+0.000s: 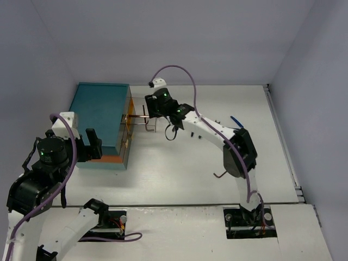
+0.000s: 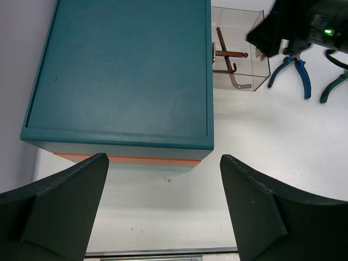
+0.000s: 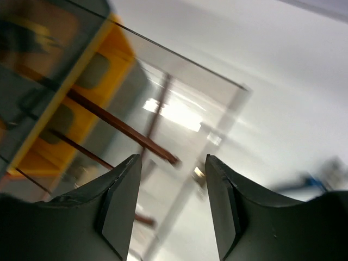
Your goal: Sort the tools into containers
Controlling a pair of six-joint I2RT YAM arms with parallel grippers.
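The teal chest [image 1: 100, 117] with an orange band [image 2: 125, 160] stands at the left. One clear drawer [image 1: 142, 120] is pulled out to its right and holds dark hex keys [image 2: 228, 54]. My right gripper [image 1: 151, 107] is open and empty, hovering over the drawer's outer end; its wrist view [image 3: 173, 174] shows the drawer wall and the brown hex keys [image 3: 122, 128] between the fingers. My left gripper [image 1: 93, 142] is open and empty at the chest's near side [image 2: 163, 206]. Blue pliers [image 2: 296, 68] and green pliers [image 2: 333, 87] lie on the table beside the drawer.
A lone hex key [image 1: 219, 174] lies on the table near the right arm's elbow. A blue-handled tool [image 1: 235, 119] shows partly behind that arm. The white table [image 1: 179, 163] ends at walls at the back and right.
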